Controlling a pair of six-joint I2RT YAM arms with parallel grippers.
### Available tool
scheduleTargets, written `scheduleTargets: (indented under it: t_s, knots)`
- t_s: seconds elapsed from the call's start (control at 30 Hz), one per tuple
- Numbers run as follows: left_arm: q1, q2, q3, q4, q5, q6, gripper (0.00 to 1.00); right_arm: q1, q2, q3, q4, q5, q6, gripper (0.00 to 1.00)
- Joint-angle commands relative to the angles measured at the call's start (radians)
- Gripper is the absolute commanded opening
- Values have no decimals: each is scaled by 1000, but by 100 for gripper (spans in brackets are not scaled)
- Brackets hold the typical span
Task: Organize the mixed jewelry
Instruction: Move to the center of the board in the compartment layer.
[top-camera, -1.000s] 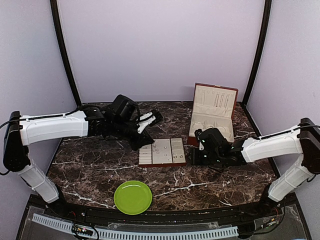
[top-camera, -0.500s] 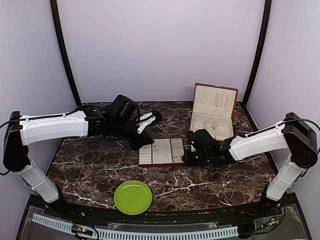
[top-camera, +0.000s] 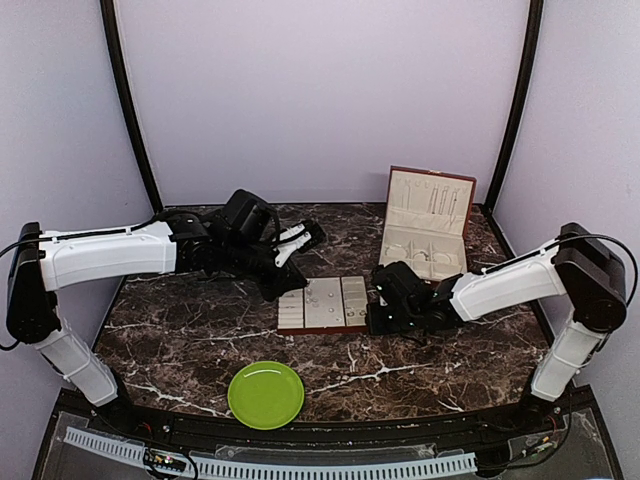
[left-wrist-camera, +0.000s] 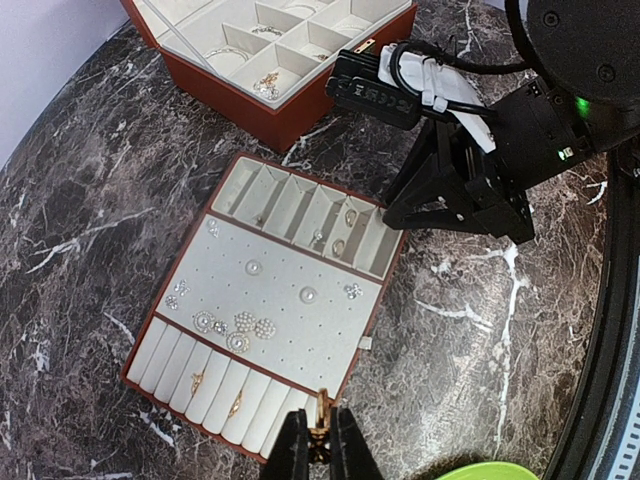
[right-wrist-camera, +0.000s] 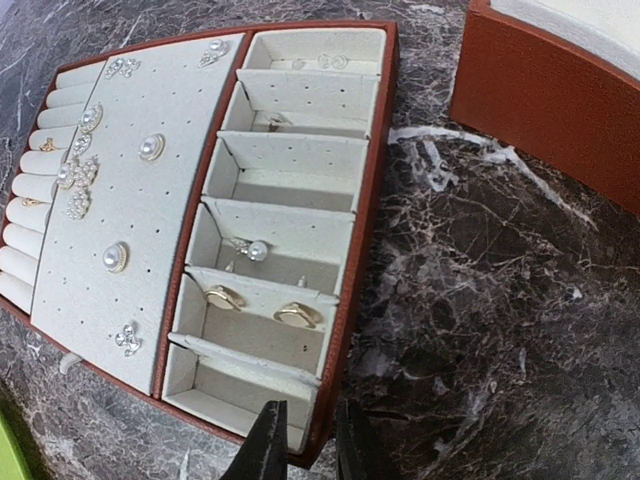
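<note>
Left gripper (left-wrist-camera: 320, 425): narrow, pinching a small gold piece (left-wrist-camera: 321, 403) over the near edge of the tray (left-wrist-camera: 320, 330)
Right gripper (right-wrist-camera: 308, 410): narrow gap at the tray's corner rim, hold on it unclear
Jewelry (right-wrist-camera: 152, 147): pearl studs and rings in the tray's compartments, on the table (right-wrist-camera: 500, 300)

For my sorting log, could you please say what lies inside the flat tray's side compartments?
Two gold rings share one compartment, a pearl stud sits in the next, tiny pieces lie farther back; the right pincer hides the nearest one's front.
</note>
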Motion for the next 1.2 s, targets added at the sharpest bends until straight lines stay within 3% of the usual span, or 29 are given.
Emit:
scheduleTargets:
  t_s: [0.0, 0.3, 0.5, 0.73, 1.17]
  knots:
    - [4, -32, 3, -13, 9, -5, 0, 7, 38, 33, -3, 16, -14, 17]
    - [4, -38, -1, -12, 0, 1, 0, 7, 34, 24, -17, 41, -44, 8]
    - [4, -33, -4, -10, 19, 11, 0, 5, 2, 10, -15, 41, -170, 0]
    - [3, -28, -6, -9, 36, 16, 0, -30, -52, -28, -12, 4, -311, 0]
    - [1, 24, -8, -20, 44, 9, 0, -55, -115, -99, 54, -197, -603, 0]
